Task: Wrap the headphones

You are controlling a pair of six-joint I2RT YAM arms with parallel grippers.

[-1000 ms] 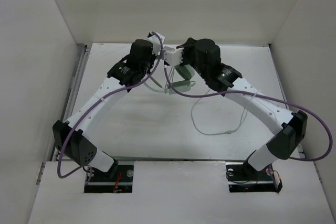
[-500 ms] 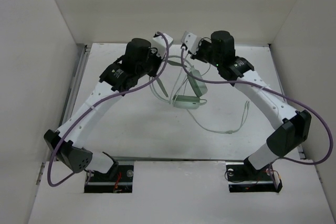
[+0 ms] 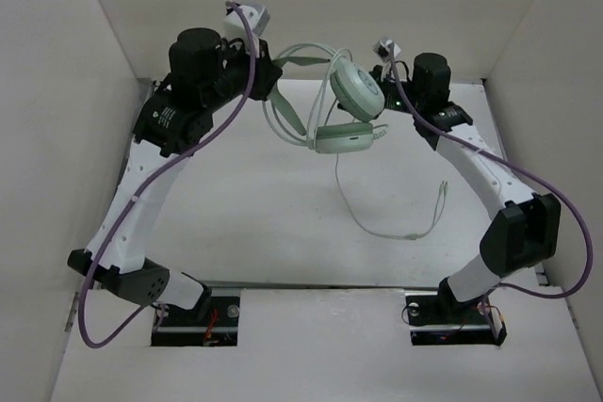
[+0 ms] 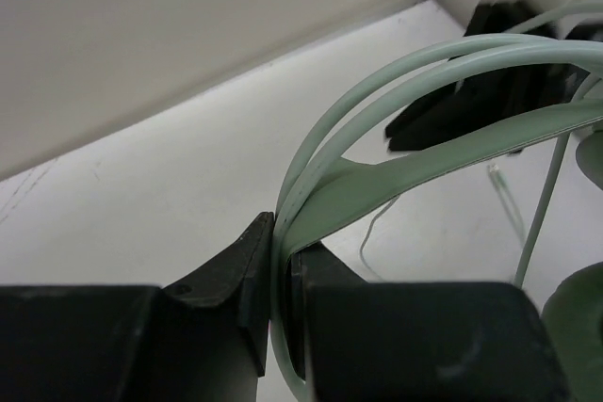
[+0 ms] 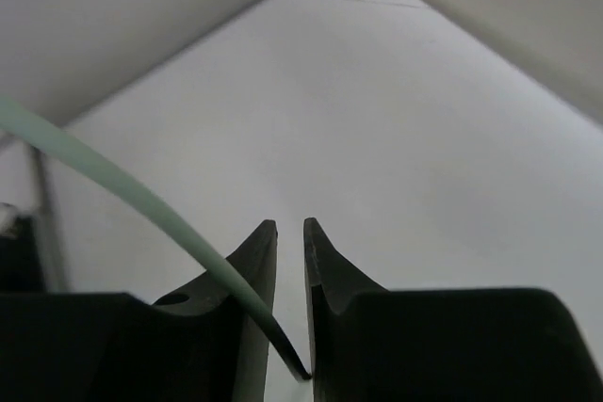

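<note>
The pale mint-green headphones hang in the air between my two grippers near the back wall. One round ear cup (image 3: 356,89) faces up and the other (image 3: 345,139) hangs below it. My left gripper (image 3: 269,80) is shut on the thin headband (image 4: 424,152), which runs between its fingertips (image 4: 283,251). My right gripper (image 3: 384,91) is slightly open around a thin mint band (image 5: 113,181) of the headphones, which enters deep between its jaws (image 5: 290,233). The whitish cable (image 3: 372,225) hangs from the lower cup and trails on the table, with its plug end (image 3: 441,197) at the right.
White walls close in the table (image 3: 236,223) at the back and on both sides. Thick purple arm cables (image 3: 188,152) loop along both arms. A metal strip (image 3: 139,129) runs along the table's left edge.
My left arm has risen, my right arm has come down a little, and the headphones are still in the air. The headband is held by my left gripper and the cable now dangles to the table.
</note>
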